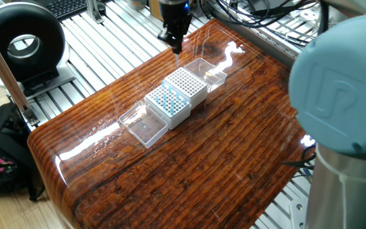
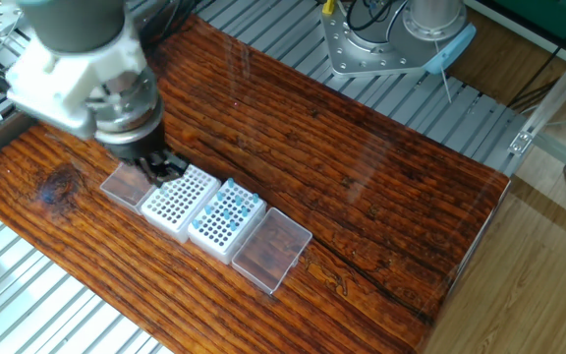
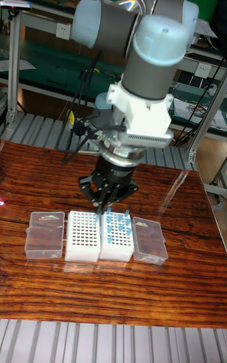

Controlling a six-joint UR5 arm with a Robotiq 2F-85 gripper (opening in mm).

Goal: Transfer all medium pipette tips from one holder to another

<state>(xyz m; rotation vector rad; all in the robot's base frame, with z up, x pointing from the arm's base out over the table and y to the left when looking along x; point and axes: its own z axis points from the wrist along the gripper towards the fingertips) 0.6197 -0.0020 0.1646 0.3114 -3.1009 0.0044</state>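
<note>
Several light-blue medium pipette tips [image 1: 169, 100] [image 2: 228, 210] [image 3: 117, 222] stand in one white holder [image 1: 178, 113] [image 2: 216, 240] [image 3: 117, 251]. Right beside it, touching, is a second white holder [image 1: 184, 84] [image 2: 177, 202] [image 3: 82, 237] whose grid holes look empty. My gripper [image 1: 175, 43] [image 2: 161, 169] [image 3: 103, 204] hangs above the empty holder's outer edge. Its fingers are drawn together, and a thin light-blue pipette tip hangs down from between them.
A clear plastic lid lies flat at each end of the holder row [image 1: 143, 126] [image 1: 207, 69] [image 2: 271, 250] [image 2: 122, 185] [image 3: 45, 235] [image 3: 150, 241]. A black round device [image 1: 21, 44] stands past the table's left edge. Cables [image 1: 259, 19] run behind the table.
</note>
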